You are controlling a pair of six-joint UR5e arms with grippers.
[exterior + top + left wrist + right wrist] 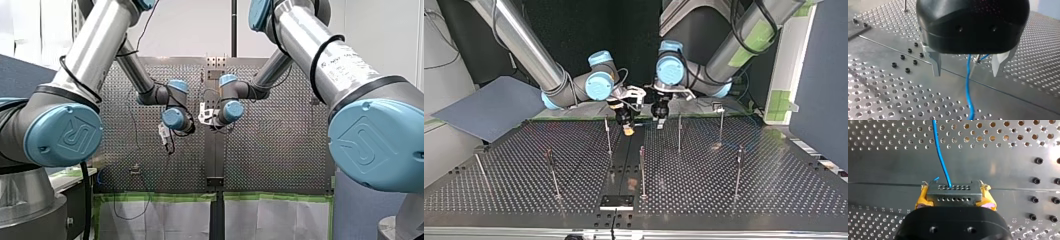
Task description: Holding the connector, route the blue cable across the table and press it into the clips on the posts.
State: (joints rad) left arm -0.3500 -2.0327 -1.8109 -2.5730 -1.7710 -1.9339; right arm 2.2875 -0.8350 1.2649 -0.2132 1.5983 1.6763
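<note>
My right gripper (954,198) is clamped by its yellow pads (920,201) on the grey connector (951,192). The connector's long axis runs from pad to pad, and its holed face points away from the gripper. The blue cable (941,157) leaves that face and runs straight ahead over the perforated table (885,165). Near the connector, my left gripper (969,73) hangs wide, its metal fingers (936,65) on either side of the cable and clear of it.
</note>
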